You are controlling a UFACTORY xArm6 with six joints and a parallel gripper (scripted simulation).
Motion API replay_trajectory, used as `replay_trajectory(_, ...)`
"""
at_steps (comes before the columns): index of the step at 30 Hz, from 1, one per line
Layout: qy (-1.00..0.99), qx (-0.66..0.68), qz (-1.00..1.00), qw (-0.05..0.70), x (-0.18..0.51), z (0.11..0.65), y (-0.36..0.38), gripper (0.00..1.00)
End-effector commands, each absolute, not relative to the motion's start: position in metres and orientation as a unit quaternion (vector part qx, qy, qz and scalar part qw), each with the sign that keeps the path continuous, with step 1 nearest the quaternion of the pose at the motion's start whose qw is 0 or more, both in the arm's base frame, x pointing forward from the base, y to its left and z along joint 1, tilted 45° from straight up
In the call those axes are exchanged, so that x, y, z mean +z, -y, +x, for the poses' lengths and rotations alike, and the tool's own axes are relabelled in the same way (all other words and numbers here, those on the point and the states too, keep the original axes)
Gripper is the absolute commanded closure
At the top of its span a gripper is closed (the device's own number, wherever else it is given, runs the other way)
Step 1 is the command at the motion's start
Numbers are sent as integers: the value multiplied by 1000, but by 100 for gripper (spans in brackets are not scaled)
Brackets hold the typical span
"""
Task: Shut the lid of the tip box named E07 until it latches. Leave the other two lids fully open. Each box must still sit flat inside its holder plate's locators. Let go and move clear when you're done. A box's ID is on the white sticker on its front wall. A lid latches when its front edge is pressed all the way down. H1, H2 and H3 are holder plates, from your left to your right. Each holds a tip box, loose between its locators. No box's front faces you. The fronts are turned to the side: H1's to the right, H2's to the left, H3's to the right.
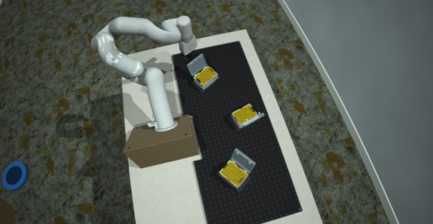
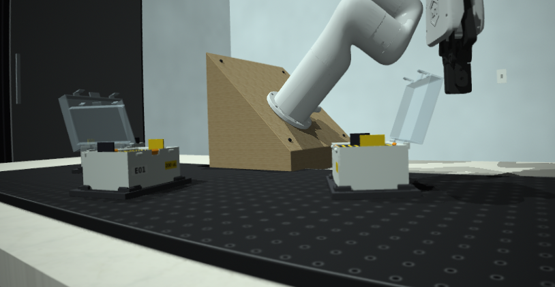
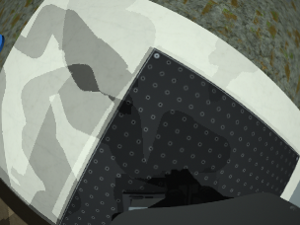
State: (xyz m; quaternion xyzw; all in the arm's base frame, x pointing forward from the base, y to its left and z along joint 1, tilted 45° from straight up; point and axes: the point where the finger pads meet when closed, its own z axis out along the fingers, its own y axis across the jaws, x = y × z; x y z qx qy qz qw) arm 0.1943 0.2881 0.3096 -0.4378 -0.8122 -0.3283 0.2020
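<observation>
The white six-joint arm [image 1: 130, 61] rose from a brown wedge-shaped wooden pedestal [image 1: 145, 150] beside the black perforated surface [image 1: 266, 162]. Its black-fingered tool [image 2: 457, 79] was closed on nothing and hung just behind the raised clear lid [image 2: 416, 106] of the grey tip box with yellow tips nearest the far end of the surface [image 1: 206, 77], apart from that lid. A second grey tip box [image 1: 244, 116] sat further from the pedestal's far side with its lid standing open, and a third grey tip box [image 1: 236, 171], lid standing open, sat beyond the pedestal's near end. In the exterior view one box's white sticker read E01 [image 2: 139, 170]; the sticker marked E07 could not be read on any box.
</observation>
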Motion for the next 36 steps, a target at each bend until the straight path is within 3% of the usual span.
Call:
replay_trajectory(1,812,-330,-437,201,309,197,-285,100)
replay_trajectory(36,812,-329,-437,201,287,219,-258,100)
